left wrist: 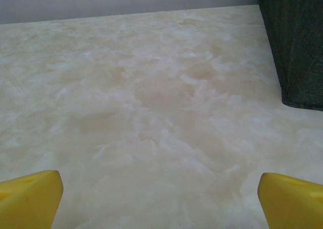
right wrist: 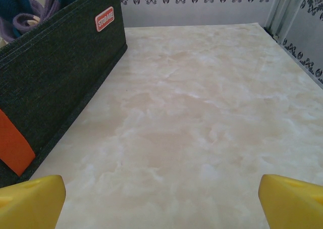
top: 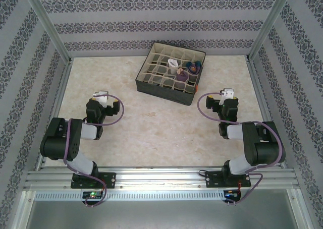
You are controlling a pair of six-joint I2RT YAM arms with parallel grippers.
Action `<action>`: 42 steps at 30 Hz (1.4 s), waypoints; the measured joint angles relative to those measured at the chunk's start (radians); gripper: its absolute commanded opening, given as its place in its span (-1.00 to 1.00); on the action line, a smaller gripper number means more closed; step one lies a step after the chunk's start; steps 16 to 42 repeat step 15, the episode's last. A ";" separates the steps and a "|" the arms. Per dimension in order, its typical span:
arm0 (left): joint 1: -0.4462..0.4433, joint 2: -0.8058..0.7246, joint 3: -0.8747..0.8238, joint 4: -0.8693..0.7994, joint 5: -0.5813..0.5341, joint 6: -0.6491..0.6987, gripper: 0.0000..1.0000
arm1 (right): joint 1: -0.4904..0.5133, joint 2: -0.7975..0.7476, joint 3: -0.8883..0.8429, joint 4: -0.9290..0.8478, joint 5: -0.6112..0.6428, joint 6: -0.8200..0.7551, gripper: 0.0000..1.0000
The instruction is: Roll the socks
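Top view: dark divided box (top: 162,91) stands at the far centre of the worktop (top: 151,133). The socks (top: 181,75) sit in its right-hand compartments. Both arms are well apart from it.

Left wrist: left jaws apart, yellow fingertips (left wrist: 30,198) over bare worktop.

Right wrist: right jaws apart; socks show above the box wall, far left.

A dark square fabric box (top: 162,92) with beige grid dividers (top: 160,67) sits toward the far middle of a pale marbled table (top: 151,133), turned at a slight angle. One outer side carries a small red label reading STORAGE (right wrist: 104,18), and an orange patch (right wrist: 14,143) lies lower on that same side. Pale walls with dark ornamental bands (top: 161,22) enclose the table, edged by metal posts (top: 48,24). A slotted metal rail (top: 161,178) runs along the near edge.
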 measured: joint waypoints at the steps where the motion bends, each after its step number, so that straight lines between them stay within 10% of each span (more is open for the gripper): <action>1: 0.000 0.000 0.000 0.000 0.004 0.000 0.99 | 0.000 0.000 0.000 0.000 0.000 0.000 0.96; 42: 0.000 0.000 0.000 0.000 0.011 0.000 0.99 | 0.000 0.000 0.000 0.000 0.000 0.000 0.95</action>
